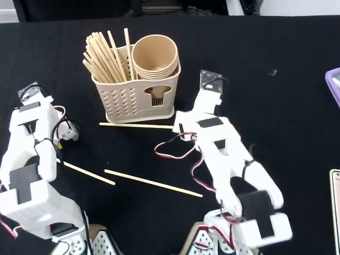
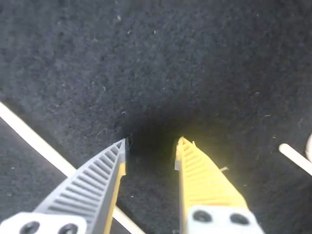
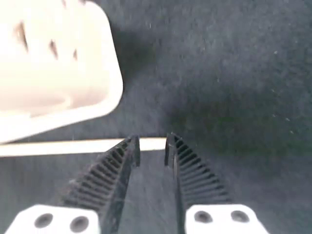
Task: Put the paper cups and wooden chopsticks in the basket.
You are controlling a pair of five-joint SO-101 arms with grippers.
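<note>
The cream perforated basket (image 1: 133, 98) stands at the back centre, holding a stack of paper cups (image 1: 155, 56) and a bunch of wooden chopsticks (image 1: 103, 56). Three chopsticks lie loose on the black cloth. One (image 1: 135, 125) rests just in front of the basket, and in the right wrist view this chopstick (image 3: 63, 146) ends at my right gripper (image 3: 152, 145), which is narrowly open, its tips right at the stick's end. My left gripper (image 2: 152, 142) is open just above the cloth. A second chopstick (image 2: 34, 141) passes under its grey finger (image 2: 105, 180).
The second (image 1: 85, 172) and third (image 1: 153, 183) loose chopsticks lie between the two arms' bases. The basket's corner (image 3: 58, 73) looms close beside the right gripper. A purple object (image 1: 333, 82) sits at the right edge. Red and white cables (image 1: 175, 151) trail by the right arm.
</note>
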